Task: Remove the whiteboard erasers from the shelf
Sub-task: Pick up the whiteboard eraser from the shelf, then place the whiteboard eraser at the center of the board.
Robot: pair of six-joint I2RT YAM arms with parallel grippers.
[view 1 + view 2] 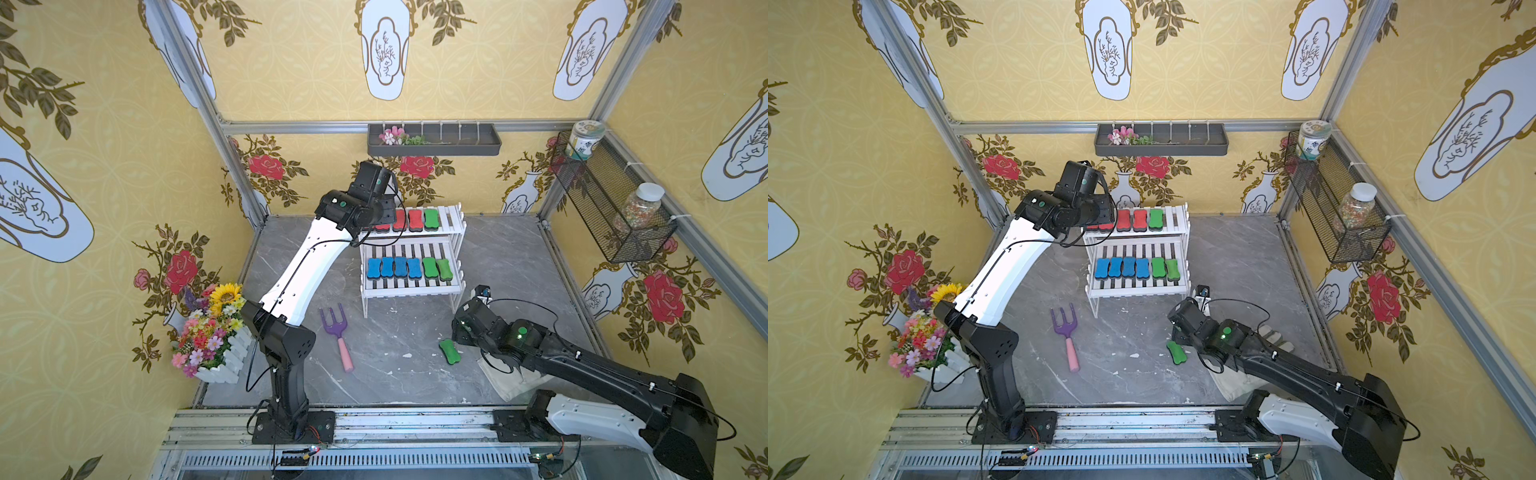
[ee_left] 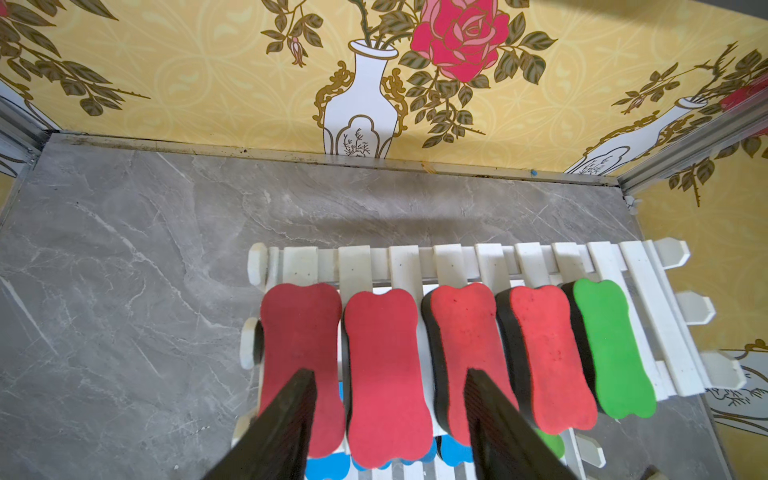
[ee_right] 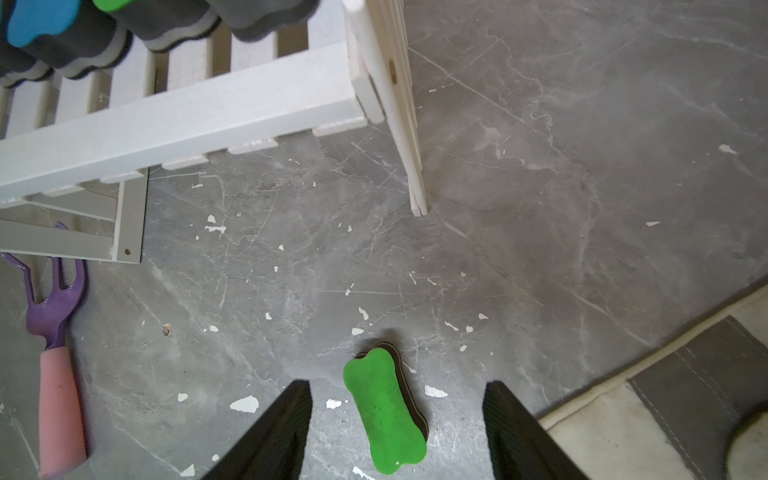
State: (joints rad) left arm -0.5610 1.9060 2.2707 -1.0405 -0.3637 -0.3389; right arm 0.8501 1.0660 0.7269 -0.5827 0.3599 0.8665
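Purple fork point(image 1: 334, 328) nr shelf point(image 1: 411, 289); L fingers point(image 2: 286, 415) apart over red erasers point(image 2: 386, 374), R fingers point(image 3: 282, 428) apart over green eraser point(image 3: 386, 411).

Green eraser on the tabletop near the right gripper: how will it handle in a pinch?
The green eraser looks like foam on a dark backing, so probably light and squashy. Lying flat, it shouldn't roll or tip. On the smooth marbled tabletop a sideways nudge may just slide it.

White 2-tier shelf point(image 1: 451, 220), 11 erasers point(image 1: 387, 267) on it, green eraser point(image 1: 450, 351) off
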